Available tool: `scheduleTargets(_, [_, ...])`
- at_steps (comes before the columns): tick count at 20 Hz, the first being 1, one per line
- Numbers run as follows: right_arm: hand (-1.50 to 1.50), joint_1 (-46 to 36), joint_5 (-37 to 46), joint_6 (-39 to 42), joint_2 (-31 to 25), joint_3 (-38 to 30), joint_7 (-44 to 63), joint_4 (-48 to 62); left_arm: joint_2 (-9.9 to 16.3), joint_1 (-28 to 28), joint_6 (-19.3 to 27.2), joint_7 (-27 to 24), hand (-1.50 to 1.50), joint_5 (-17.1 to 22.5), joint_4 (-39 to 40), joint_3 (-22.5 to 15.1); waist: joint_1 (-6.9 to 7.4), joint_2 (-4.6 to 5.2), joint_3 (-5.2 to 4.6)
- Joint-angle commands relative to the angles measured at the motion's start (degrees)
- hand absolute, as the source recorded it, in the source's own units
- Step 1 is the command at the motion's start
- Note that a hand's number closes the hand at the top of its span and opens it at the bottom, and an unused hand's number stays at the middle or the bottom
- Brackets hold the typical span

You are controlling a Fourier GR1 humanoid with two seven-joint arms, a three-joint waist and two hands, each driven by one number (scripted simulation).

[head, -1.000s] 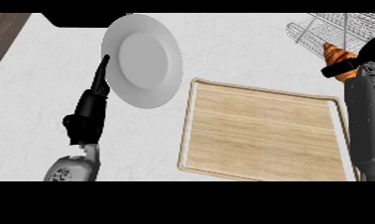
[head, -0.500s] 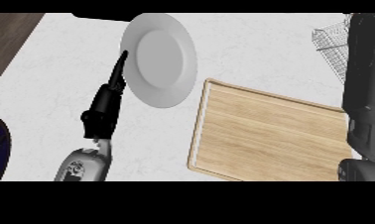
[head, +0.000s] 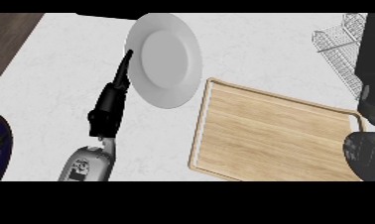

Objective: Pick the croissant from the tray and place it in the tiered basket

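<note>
A glossy round white plate (head: 164, 59) lies at eleven o'clock on the pale marbled surface (head: 66, 64), the left hand (head: 110, 104) beside it with fingers straight. The rectangular wooden tray (head: 271, 136) sits at four o'clock, the wire tiered basket (head: 338, 44) at two. The croissant is not visible, and the right hand only partly.

Even, bright light is falling on the white counter (head: 66, 69), and no glare is showing on it. The plate (head: 164, 59) is shading softly toward its lower rim, and only faint shadows are lying beside the wooden tray (head: 271, 134). The far right edge is staying dark.
</note>
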Motion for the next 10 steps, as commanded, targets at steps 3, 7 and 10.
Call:
scheduleTargets(3, [1.5, -3.8, 3.9, -6.8, -3.2, -4.1, 11.4, 8.4, 0.9, -1.6, -0.4, 1.0, 0.0, 0.5, 0.4, 1.5, -0.78, 0.11, 0.09])
scheduleTargets(7, [1.5, -4.4, 6.5, -7.2, -4.0, -6.5, 12.7, 12.7, 1.4, -1.5, -0.4, 1.9, 0.0, 1.0, -0.1, 2.4, -1.28, -0.27, 0.11])
scheduleTargets(10, [1.5, -3.7, 7.1, -8.5, -8.9, -8.7, 8.1, 16.7, 0.6, -0.5, 0.1, -0.4, 0.0, 1.1, 0.2, 2.4, -1.91, -0.21, 0.12])
